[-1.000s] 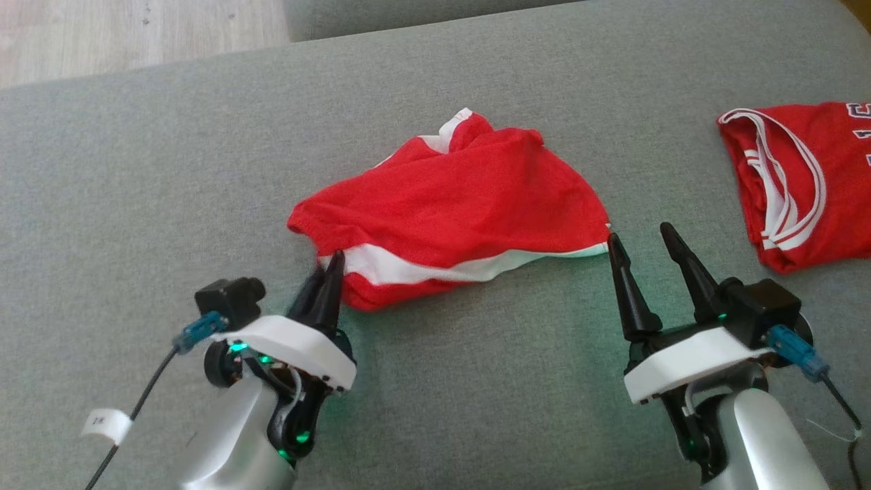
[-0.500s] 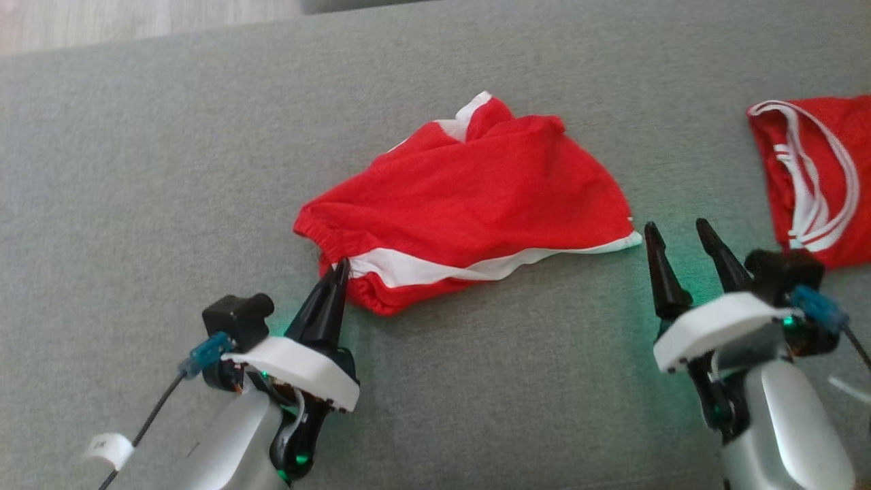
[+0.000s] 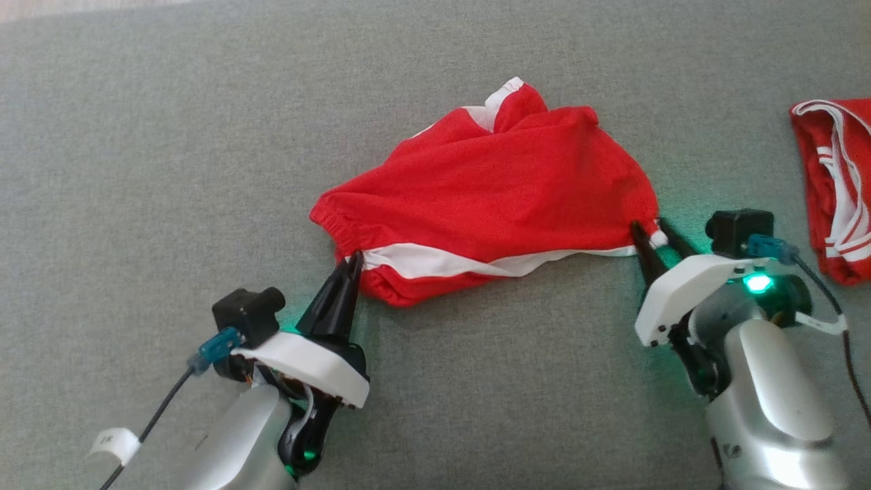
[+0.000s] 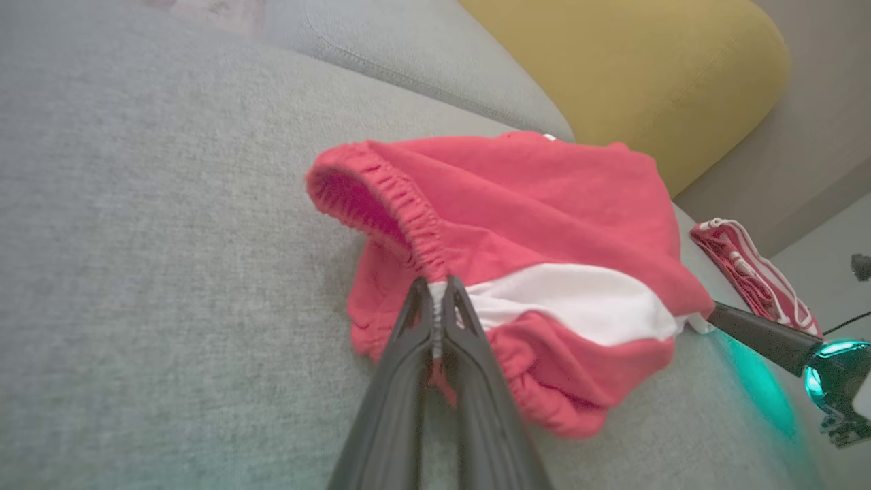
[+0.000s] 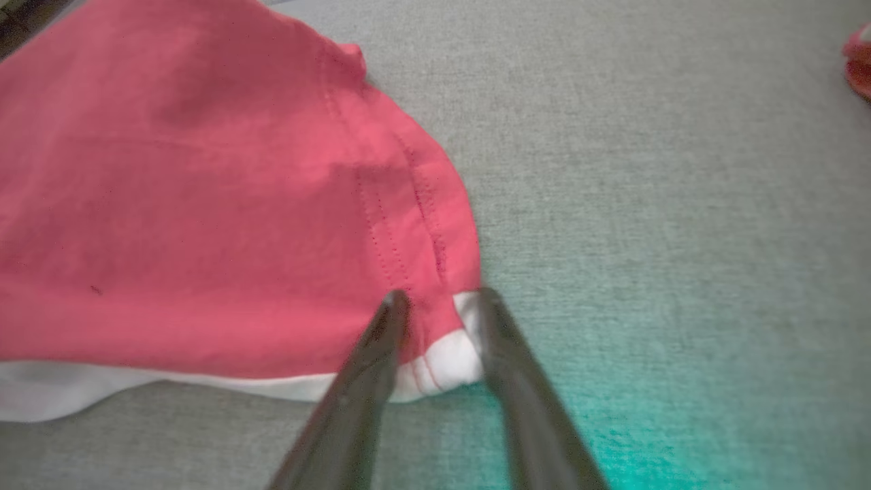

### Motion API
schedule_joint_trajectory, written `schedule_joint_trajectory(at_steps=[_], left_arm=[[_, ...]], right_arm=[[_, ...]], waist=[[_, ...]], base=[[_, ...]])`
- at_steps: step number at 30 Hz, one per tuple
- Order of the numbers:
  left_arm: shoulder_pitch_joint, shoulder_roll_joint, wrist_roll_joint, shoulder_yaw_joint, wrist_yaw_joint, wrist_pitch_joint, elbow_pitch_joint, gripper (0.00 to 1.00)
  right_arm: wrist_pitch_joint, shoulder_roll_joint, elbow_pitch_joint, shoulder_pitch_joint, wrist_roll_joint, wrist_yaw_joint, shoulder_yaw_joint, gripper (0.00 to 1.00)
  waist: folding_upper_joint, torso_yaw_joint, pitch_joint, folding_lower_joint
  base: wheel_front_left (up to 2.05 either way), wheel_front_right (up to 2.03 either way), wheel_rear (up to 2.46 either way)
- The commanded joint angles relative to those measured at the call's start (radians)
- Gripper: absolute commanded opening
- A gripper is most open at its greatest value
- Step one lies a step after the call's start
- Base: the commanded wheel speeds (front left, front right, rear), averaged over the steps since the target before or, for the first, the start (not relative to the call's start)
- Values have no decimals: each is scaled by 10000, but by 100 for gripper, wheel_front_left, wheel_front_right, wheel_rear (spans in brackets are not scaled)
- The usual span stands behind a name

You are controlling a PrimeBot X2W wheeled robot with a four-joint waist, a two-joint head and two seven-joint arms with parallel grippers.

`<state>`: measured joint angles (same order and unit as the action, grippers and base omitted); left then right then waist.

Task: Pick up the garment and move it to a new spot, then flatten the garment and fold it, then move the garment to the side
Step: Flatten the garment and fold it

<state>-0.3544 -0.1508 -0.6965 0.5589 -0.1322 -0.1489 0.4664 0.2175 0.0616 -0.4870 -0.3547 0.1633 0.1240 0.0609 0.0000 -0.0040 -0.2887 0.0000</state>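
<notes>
"Red cloth at your left side: do you have it?"

"Yes. My left gripper (image 3: 352, 262) is pressed together on the garment (image 3: 497, 190), at the gathered waistband where the white stripe (image 3: 422, 260) begins. From my left wrist I see both fingers closed with the fabric pinched between them."

"And the right?"

"My right gripper (image 3: 650, 228) has its fingers apart, one on each side of the white hem corner at the garment's right end. The corner lies between them, but the gap is wider than the cloth, so nothing is clamped there."

"Where does the garment lie?"

"On the grey sofa cushion (image 3: 170, 136), reaching from one gripper to the other. It is rumpled and humped in the middle, red, with the white stripe along its near edge and a bit of white at its far peak."

"Anything beyond?"

"Far to my right, well apart from the garment, a second red piece (image 3: 833, 190) with white trim lies on the same cushion. From the left wrist, a yellow cushion (image 4: 633, 61) shows behind the sofa."
</notes>
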Motion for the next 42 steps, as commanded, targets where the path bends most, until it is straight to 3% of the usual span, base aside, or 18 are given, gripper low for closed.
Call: schedule_joint_trajectory(at_steps=[1,7,12,19,23,27,32,35,42], left_arm=[[-274,-217,-91,-275,19,-187,-257,0],[-86,-423,-426,-514,17,-685,-1335,0],[327,-1091,-925,-839,17,-593,-3327,0],[677,-2291,-2198,-1525,239,941,-6685,0],[226,-2741,-3008,-1816,419,2014,-7715,0],[-544,-2872,-3471,-1976,459,2632,-7493,0],[-2783,-3090,-3186,-2282,419,3069,-5992,0],[-4341,-3115,-2592,-2510,368,2720,-4856,0],[-7424,-2728,-1513,-2620,178,1260,-2948,0]], right_arm=[[135,-113,80,219,123,67,408,0],[-254,-113,1755,624,1007,67,111,0],[382,-114,4036,1200,1986,67,-253,0],[1881,-114,7277,1590,2911,67,-826,0],[2413,-114,7961,1033,3705,67,-945,0],[2408,-114,7408,40,4769,67,-893,0],[1852,-114,5615,-2661,5053,67,-457,0],[967,-114,4547,-4548,4670,67,-113,0],[-2365,-114,2160,-8235,3899,67,-7,0]], waist=[[0,-22,61,0],[0,-262,606,0],[0,-514,1253,0],[0,-756,1729,0],[0,-820,1399,0],[0,-863,891,0],[0,-968,-200,0],[0,-1069,-670,0],[0,-1248,-1293,0]], base=[[0,0,0],[0,0,0],[0,0,0],[0,0,0],[0,0,0],[0,0,0],[0,0,0],[0,0,0],[0,0,0]])
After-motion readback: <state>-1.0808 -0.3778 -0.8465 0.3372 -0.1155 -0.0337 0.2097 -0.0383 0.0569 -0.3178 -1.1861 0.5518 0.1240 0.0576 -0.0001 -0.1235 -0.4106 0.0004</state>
